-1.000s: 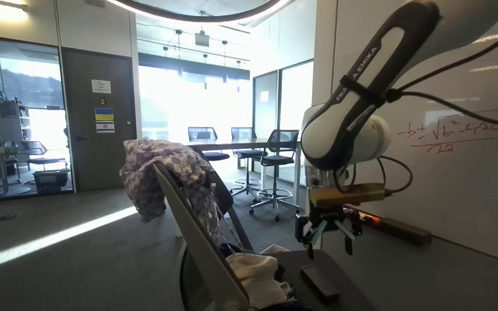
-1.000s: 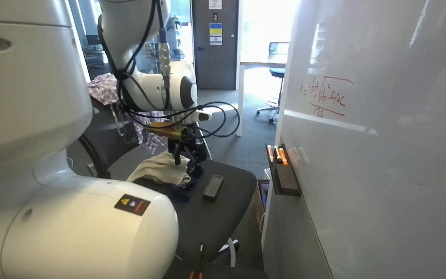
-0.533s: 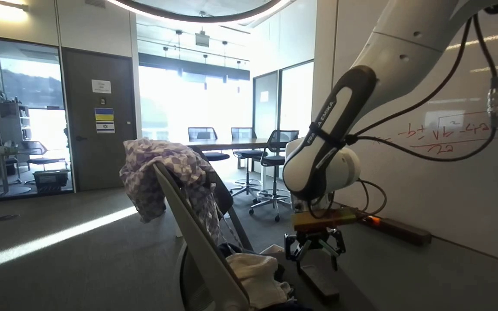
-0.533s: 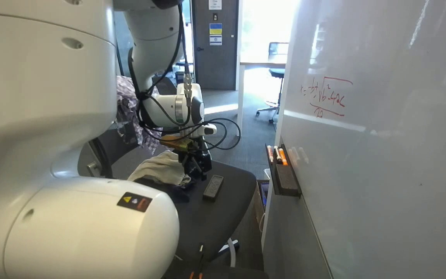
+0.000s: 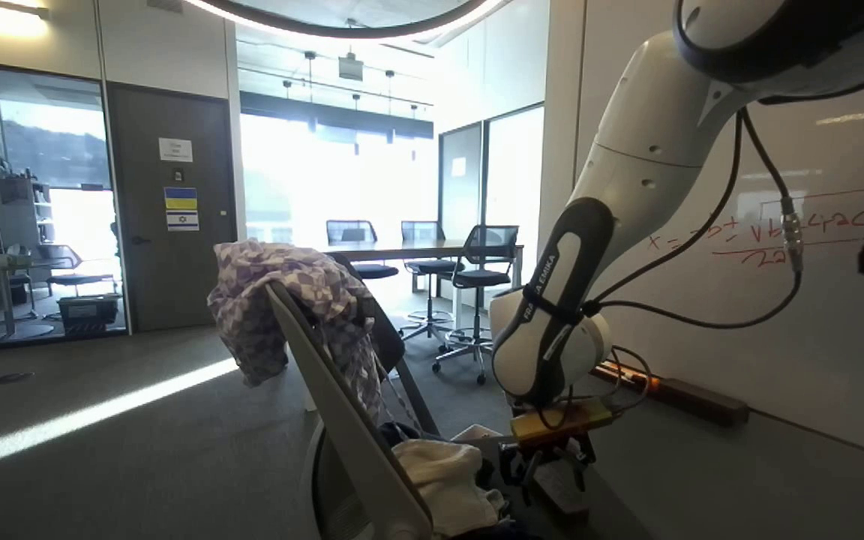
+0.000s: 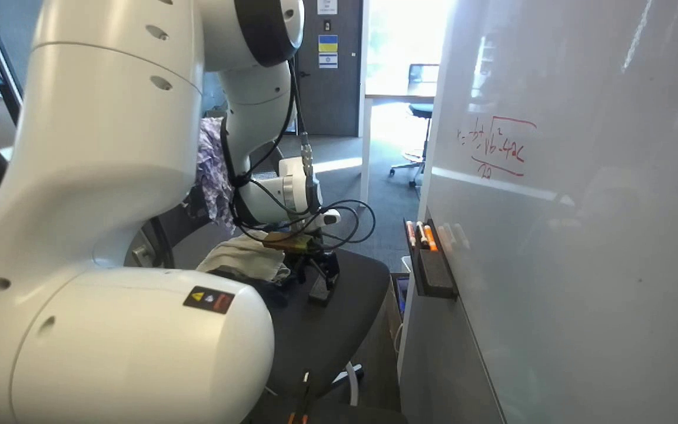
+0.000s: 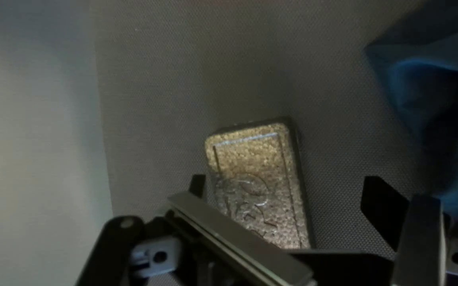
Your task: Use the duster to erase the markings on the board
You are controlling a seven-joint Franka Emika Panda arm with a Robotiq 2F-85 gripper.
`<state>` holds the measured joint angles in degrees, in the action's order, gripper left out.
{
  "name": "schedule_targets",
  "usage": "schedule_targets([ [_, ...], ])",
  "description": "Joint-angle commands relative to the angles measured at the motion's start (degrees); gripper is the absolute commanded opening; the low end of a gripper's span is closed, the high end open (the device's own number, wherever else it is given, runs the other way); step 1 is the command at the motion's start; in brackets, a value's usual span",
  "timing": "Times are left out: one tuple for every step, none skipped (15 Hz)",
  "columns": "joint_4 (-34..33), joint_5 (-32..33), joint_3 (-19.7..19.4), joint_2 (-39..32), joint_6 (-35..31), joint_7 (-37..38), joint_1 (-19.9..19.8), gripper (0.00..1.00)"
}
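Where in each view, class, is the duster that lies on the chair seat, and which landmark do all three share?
In an exterior view: the duster near the bottom edge, right of centre, partly behind the gripper.
In an exterior view: the duster below and just left of centre, upper end covered.
In the wrist view: the duster just below and right of centre, partly covered.
Shared landmark: the open gripper near the duster.

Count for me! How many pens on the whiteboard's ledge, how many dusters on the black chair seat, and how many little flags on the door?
Pens: 3
Duster: 1
Flags: 2
Total: 6
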<state>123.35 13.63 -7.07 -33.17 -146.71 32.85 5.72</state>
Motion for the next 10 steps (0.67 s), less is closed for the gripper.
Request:
schedule_targets([
  [-2.71, -0.14, -2.04, -4.08, -4.60, -4.81, 0.77, 1.00],
  [-2.96, -0.24, -2.46, -4.91, -5.59, -6.10, 0.76, 1.00],
  [-3.05, -0.21, -2.95, -5.50, -6.76, -7.13, 0.84, 1.00],
  [-2.89, 0.29, -3.69, -5.83, -7.71, -8.15, 1.18, 1.00],
  [-2.50, 0.69, -4.20, -5.82, -8.66, -9.46, 1.41, 1.00],
  [-1.66, 1.07, -4.70, -5.34, -9.86, -10.54, 1.74, 0.75],
  [-0.24, 1.36, -4.97, -4.17, -11.01, -11.78, 2.04, 0.75],
  [0.78, 1.52, -5.03, -3.34, -12.00, -13.27, 2.24, 0.67],
  [2.23, 2.17, -5.03, -2.26, -13.33, -15.13, 2.56, 0.59],
  [3.41, 0.92, -3.07, -1.27, -14.91, -17.91, 0.89, 0.78],
])
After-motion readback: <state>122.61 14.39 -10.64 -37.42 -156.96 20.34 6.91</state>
